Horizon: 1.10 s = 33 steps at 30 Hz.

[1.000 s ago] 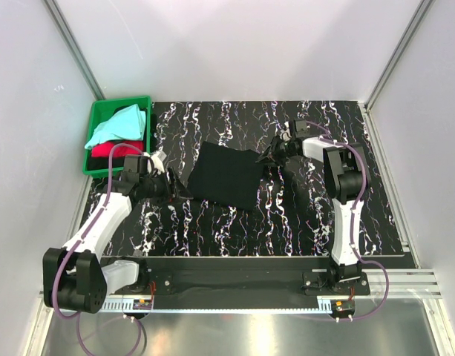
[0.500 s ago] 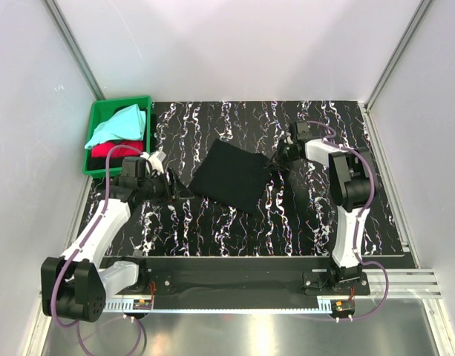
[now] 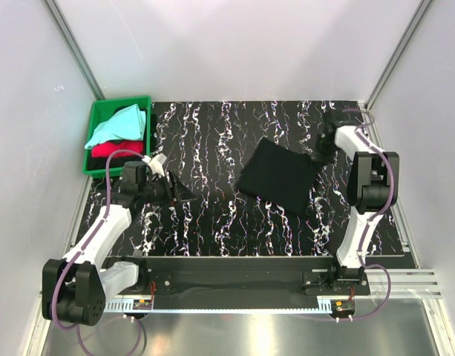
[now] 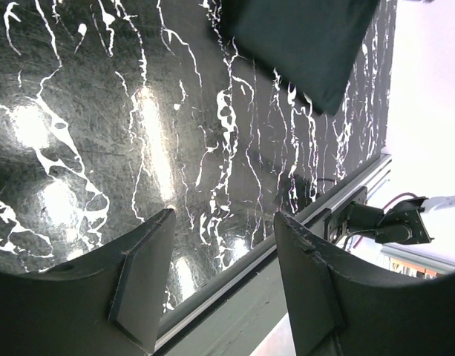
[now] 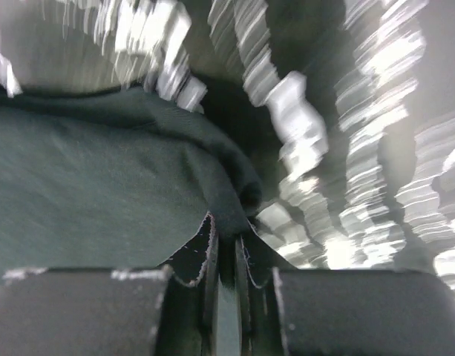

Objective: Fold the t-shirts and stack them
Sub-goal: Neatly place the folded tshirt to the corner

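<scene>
A folded black t-shirt [image 3: 280, 174] lies on the right half of the black white-streaked table. My right gripper [image 3: 317, 153] is shut on its far right corner; in the right wrist view the cloth [image 5: 123, 193] is pinched between the jaws. My left gripper [image 3: 184, 194] is open and empty over the table's left part, well apart from the shirt. The left wrist view shows the black shirt [image 4: 301, 37] at the top. A pale aqua t-shirt [image 3: 117, 123] and a red one [image 3: 117, 148] lie in the green crate.
The green plastic crate [image 3: 101, 111] stands at the far left corner of the table. A metal rail [image 3: 242, 261] runs along the near edge. White walls close in on the left, back and right.
My right gripper has dragged the folded black t-shirt from the middle of the table to the right. My left gripper has hardly moved and stays open.
</scene>
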Each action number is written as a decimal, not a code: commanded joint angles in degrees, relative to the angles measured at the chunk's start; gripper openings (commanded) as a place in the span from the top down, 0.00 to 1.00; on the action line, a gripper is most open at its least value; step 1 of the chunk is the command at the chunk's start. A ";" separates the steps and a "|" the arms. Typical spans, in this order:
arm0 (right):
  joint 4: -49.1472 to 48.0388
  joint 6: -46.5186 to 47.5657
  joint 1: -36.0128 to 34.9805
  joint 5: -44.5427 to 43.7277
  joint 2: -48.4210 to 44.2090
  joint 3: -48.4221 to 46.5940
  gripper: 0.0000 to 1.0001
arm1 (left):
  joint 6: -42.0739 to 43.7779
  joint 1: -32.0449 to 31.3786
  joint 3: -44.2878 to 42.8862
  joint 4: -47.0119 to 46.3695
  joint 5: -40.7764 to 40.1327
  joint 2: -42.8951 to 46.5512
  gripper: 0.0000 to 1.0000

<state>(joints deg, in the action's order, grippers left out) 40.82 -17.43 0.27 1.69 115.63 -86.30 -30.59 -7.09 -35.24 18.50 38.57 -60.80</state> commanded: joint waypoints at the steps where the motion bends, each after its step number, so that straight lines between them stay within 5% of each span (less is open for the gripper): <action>1: 2.07 7.40 3.15 -12.05 2.57 -10.35 1.00 | -1.14 0.24 0.09 -4.70 2.30 0.86 0.40; 18: -0.39 13.48 8.86 -26.65 39.30 -68.89 1.00 | -4.13 0.15 -6.67 -8.22 2.66 -9.07 0.40; 33: -19.01 16.99 13.26 -23.58 46.35 -74.27 1.00 | -7.20 -2.75 -11.42 -9.10 -1.04 -15.49 0.40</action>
<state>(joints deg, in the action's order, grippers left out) 29.47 -2.09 13.39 -21.89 161.03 -157.29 -36.60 -8.43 -43.35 12.19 38.57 -75.96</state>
